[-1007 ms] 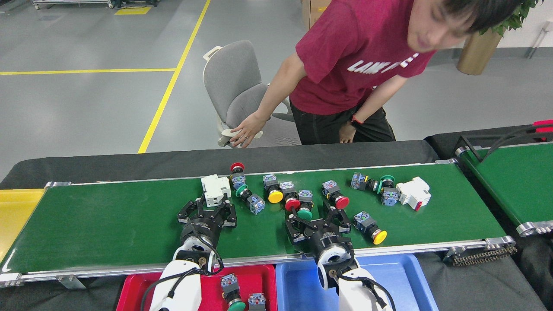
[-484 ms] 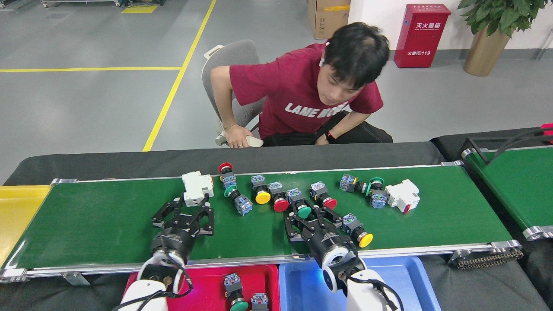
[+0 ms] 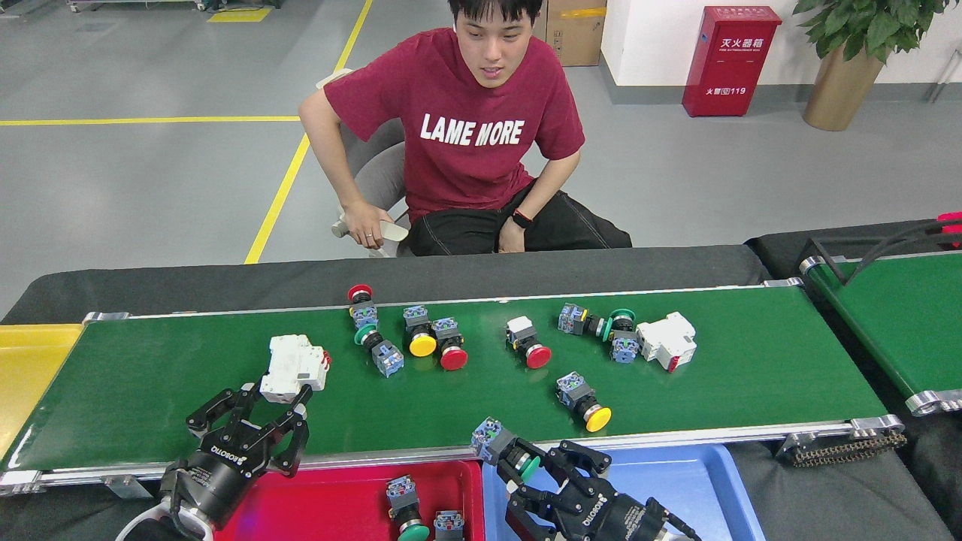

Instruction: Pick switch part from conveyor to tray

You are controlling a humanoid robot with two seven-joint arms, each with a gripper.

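The conveyor carries several switch parts with red, yellow and green caps, among them a yellow-capped one near the front rail. My right gripper is shut on a green-capped switch part and holds it over the front rail, at the left end of the blue tray. My left gripper is shut on a white breaker over the belt's near left. The red tray holds two switch parts.
A person in a red shirt sits on a chair behind the belt, hands off it. A second white breaker lies at the back right. A yellow tray sits at the far left. Another green belt stands at the right.
The parts on the belt drifted left. My right gripper closed on the green-capped part and drew it back off the belt. My left gripper withdrew leftward, the white breaker shifting with it. The person sat down.
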